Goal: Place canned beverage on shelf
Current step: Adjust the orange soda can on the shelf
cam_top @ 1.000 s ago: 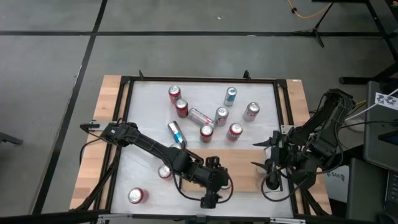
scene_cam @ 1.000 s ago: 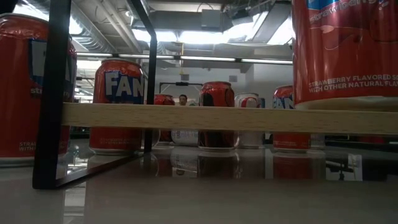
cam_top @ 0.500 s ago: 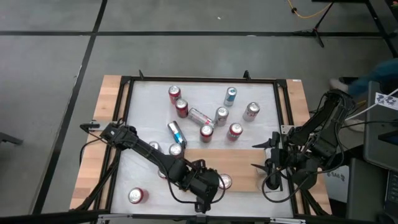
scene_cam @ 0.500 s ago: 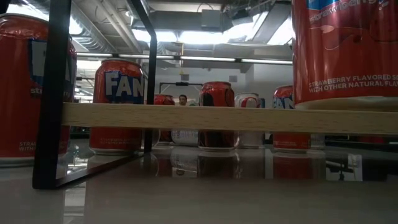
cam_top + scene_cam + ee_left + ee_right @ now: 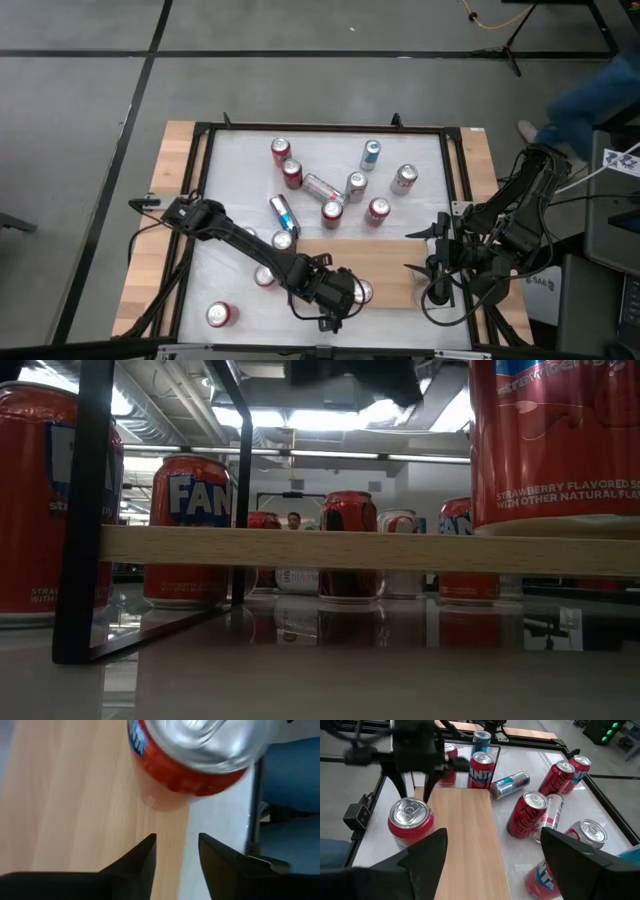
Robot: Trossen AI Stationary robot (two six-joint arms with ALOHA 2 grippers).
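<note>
Red can [image 5: 410, 820] stands on shelf [image 5: 465, 845]; left gripper [image 5: 177, 852] fingers apart, empty. Right gripper [image 5: 492, 855] fingers wide. Can looks rigid, slick, dentable: grip mid-body.

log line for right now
left gripper closing, clear of red can | can upright on shelf | right gripper open at shelf end

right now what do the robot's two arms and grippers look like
Both arms are dark, jointed and slim, with black cables looping alongside them. The left gripper ends in two black, wedge-shaped fingers with flat inner faces. The right gripper has the same matte black, angular fingers. No markings show on either.
</note>
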